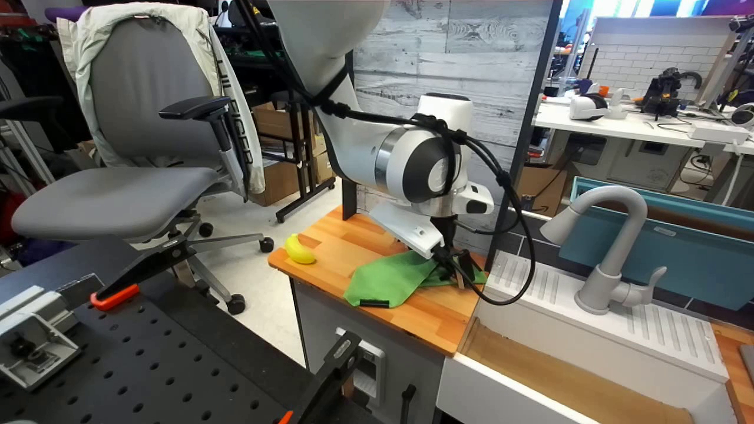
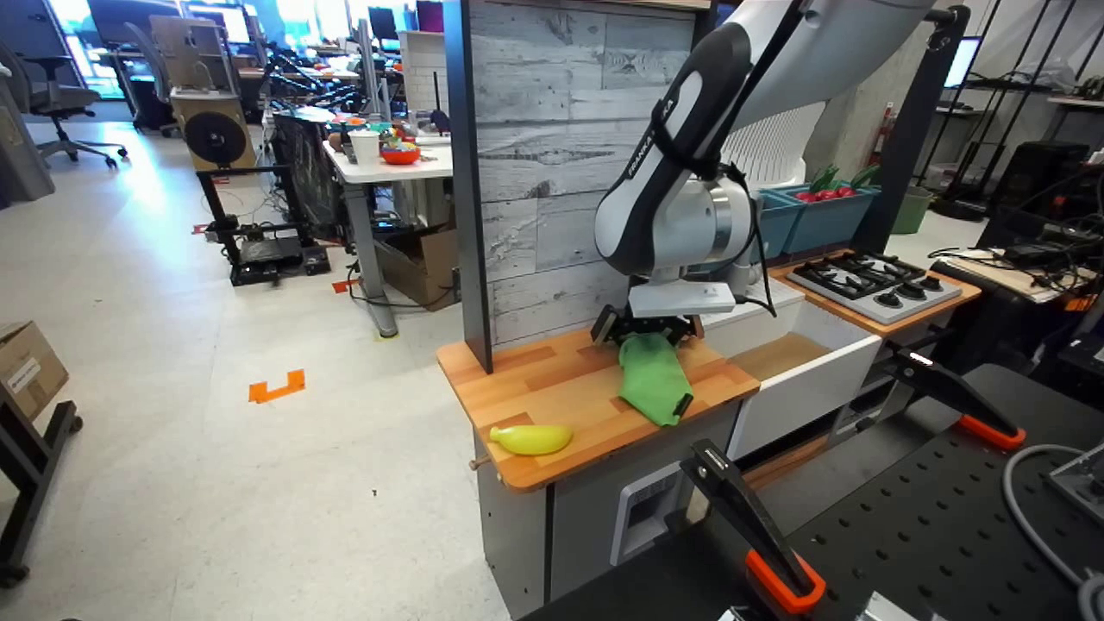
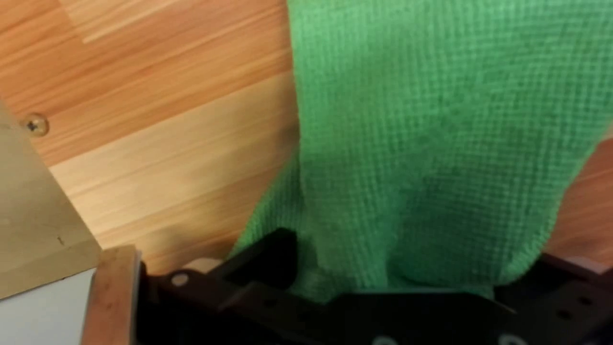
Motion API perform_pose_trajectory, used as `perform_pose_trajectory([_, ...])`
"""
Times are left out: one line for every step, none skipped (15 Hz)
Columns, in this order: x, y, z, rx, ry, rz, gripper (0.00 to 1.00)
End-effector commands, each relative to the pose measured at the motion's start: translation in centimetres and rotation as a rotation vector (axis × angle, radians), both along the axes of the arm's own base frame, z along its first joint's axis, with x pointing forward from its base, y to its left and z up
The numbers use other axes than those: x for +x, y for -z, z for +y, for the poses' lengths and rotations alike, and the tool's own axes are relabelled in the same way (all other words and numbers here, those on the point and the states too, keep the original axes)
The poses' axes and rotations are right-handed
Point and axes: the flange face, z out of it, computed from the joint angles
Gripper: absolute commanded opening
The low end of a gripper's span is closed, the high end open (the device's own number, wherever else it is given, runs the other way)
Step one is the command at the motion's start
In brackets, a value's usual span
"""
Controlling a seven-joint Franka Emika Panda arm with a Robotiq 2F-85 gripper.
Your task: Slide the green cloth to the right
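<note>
Green cloth [image 1: 386, 277] lies rumpled on right part of wooden bench [image 2: 552, 384], black tag [image 1: 374, 304] at its near edge. End effector [image 2: 649, 333] low at cloth's far part, fingers [image 3: 278, 251] spread, cloth between them in wrist view. Yellow banana [image 2: 532, 439] rests on bench at left, well apart from cloth. Sink [image 1: 589, 347] adjoins bench at right, faucet [image 1: 624, 244] on far side.

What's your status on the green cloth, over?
Gripper open. Green cloth on wooden counter, partly between the jaws. Yellow banana apart, probably not in the way.
</note>
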Motion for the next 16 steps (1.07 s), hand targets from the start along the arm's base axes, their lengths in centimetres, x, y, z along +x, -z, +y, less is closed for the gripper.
perform_pose_trajectory([-3.0, 2.0, -2.5, -0.033, -0.072, 0.02, 1.0])
perform_pose_trajectory([-3.7, 2.2, -2.7, -0.043, -0.098, 0.015, 1.0])
perform_pose_trajectory([-4.1, 2.3, -2.8, -0.05, -0.12, 0.006, 1.0])
perform_pose_trajectory([-4.7, 2.5, -2.9, -0.061, -0.144, -0.002, 1.0])
perform_pose_trajectory([-5.1, 2.5, -2.9, -0.069, -0.164, -0.012, 1.0])
perform_pose_trajectory([-5.6, 2.3, -2.9, -0.074, -0.184, -0.025, 1.0])
perform_pose_trajectory([-6.0, 2.2, -2.9, -0.079, -0.198, -0.039, 1.0])
perform_pose_trajectory([-6.7, 1.6, -2.8, -0.08, -0.218, -0.052, 1.0])
perform_pose_trajectory([-7.2, 1.2, -2.8, -0.08, -0.234, -0.065, 1.0])
perform_pose_trajectory([-7.9, 0.6, -2.8, -0.078, -0.251, -0.076, 1.0])
perform_pose_trajectory([-8.6, 0.1, -2.9, -0.08, -0.268, -0.08, 1.0])
perform_pose_trajectory([-9.3, -0.5, -2.9, -0.075, -0.282, -0.085, 1.0])
perform_pose_trajectory([-10.1, -0.8, -3.0, -0.074, -0.295, -0.081, 1.0])
perform_pose_trajectory([-10.7, -1.5, -2.9, -0.067, -0.302, -0.075, 1.0])
perform_pose_trajectory([-11.4, -1.8, -2.9, -0.064, -0.307, -0.063, 1.0])
perform_pose_trajectory([-11.8, -2.6, -2.6, -0.053, -0.308, -0.05, 1.0])
